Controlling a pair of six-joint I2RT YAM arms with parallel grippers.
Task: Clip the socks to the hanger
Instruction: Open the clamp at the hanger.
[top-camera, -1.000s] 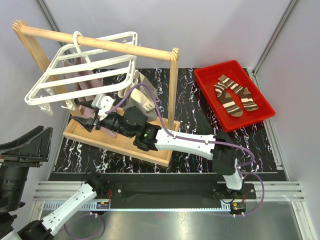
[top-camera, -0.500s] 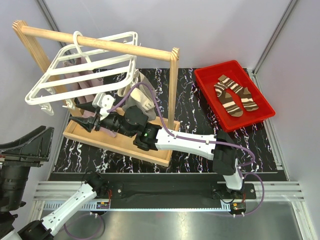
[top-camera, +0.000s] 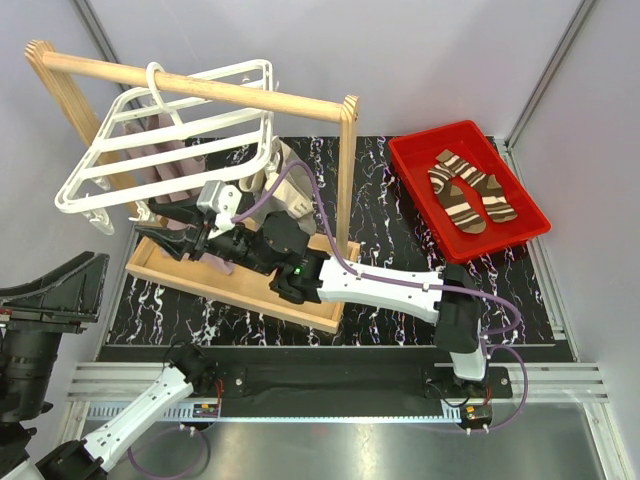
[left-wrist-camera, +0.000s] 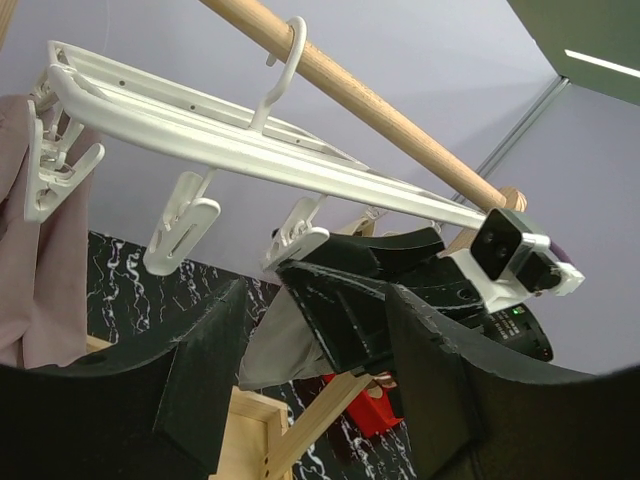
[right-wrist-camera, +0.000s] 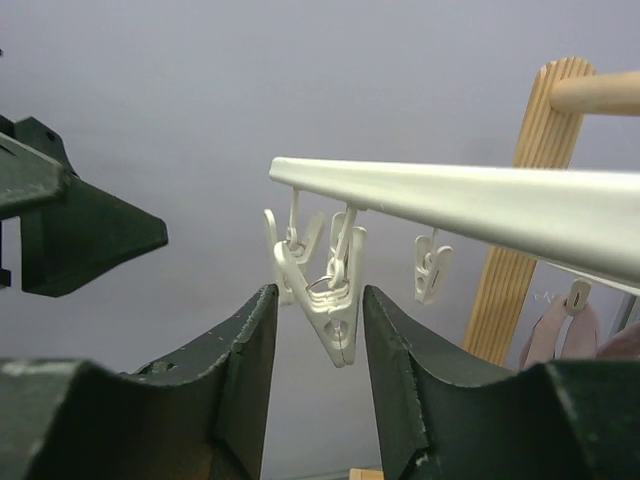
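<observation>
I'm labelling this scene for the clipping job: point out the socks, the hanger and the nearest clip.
socks (top-camera: 465, 205), top external view, striped foot of one sock.
hanger (right-wrist-camera: 450, 195), right wrist view, middle of its white rail.
nearest clip (right-wrist-camera: 335, 320), right wrist view, its tapered body.

Black marbled mat (top-camera: 392, 232) is covering the table. Wooden stand base (top-camera: 185, 277) and red tray (top-camera: 415, 195) (far right) are sitting on it.

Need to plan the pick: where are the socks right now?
Top view: both striped socks lie side by side in the red tray at far right, to the right of the wooden stand's post.
</observation>
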